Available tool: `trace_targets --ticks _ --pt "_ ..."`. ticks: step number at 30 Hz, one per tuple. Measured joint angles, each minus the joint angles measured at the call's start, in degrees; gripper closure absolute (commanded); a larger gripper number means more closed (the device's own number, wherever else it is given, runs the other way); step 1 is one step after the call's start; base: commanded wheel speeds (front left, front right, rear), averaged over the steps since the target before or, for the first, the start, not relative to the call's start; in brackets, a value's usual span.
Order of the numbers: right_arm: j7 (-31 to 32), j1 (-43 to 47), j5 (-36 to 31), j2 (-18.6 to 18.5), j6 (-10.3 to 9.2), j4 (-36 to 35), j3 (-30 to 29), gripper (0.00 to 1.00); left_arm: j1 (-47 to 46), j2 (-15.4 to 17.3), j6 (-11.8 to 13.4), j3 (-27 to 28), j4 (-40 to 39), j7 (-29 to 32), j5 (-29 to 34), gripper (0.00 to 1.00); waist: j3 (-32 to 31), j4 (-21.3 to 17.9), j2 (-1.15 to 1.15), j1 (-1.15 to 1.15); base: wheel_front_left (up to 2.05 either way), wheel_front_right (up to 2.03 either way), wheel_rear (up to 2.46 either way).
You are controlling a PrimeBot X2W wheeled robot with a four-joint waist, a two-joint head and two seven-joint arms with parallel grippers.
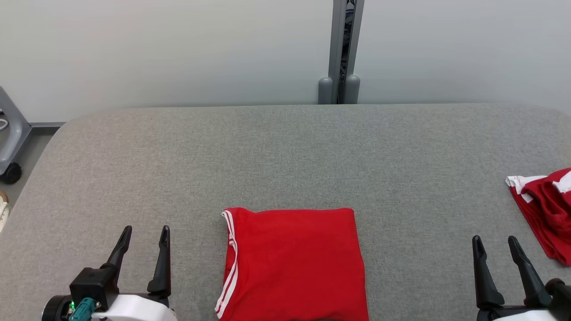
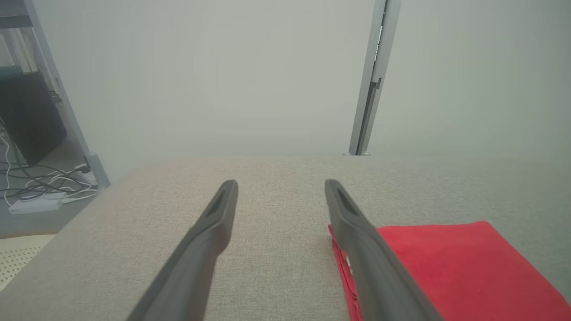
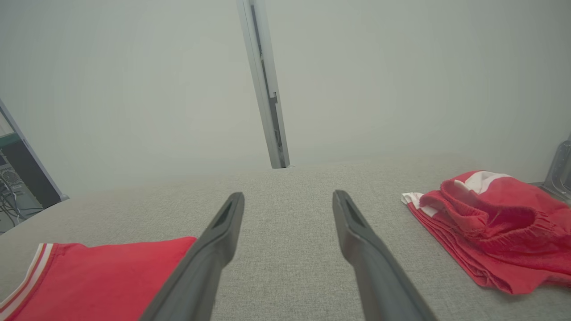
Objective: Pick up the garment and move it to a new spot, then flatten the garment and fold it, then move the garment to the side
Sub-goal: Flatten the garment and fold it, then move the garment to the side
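Folded red garment lies flat on grey counter, near front edge, between both grippers. Left gripper and right gripper: fingers spread, holding nothing, clear of cloth. Likely soft, light, limp; layers may slide apart, so pinch all layers at side edges. White stripe trim along left edge. No readable writing. Second red garment crumpled at far right.

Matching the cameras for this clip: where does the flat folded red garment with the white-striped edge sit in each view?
Head view: flat folded red garment, bottom centre.
Left wrist view: lower right corner.
Right wrist view: lower left corner.
Shared landmark: grey vertical post on the wall beyond the grey fabric table.
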Motion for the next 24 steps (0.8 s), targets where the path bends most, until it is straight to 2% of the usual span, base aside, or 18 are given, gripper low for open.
trace_targets --ticks 15,21,24 --pt "2.1 0.9 -0.5 0.6 0.00 -1.7 -0.6 0.00 -0.3 0.5 0.3 -0.4 -0.9 0.5 -0.3 0.00 -0.1 1.3 0.00 0.00 0.00 0.00 0.00" --pt "5.9 1.1 -0.3 -0.4 0.00 0.1 1.9 0.00 -1.8 -0.1 -0.2 -1.5 -0.5 0.8 -0.1 0.00 0.3 4.1 0.00 0.00 0.00 0.00 0.00" --pt "7.3 0.7 0.4 -1.5 0.00 2.0 4.5 0.00 -3.1 -1.1 -0.8 -2.2 0.1 0.7 0.2 0.00 1.0 7.1 0.00 0.00 0.00 0.00 0.00"
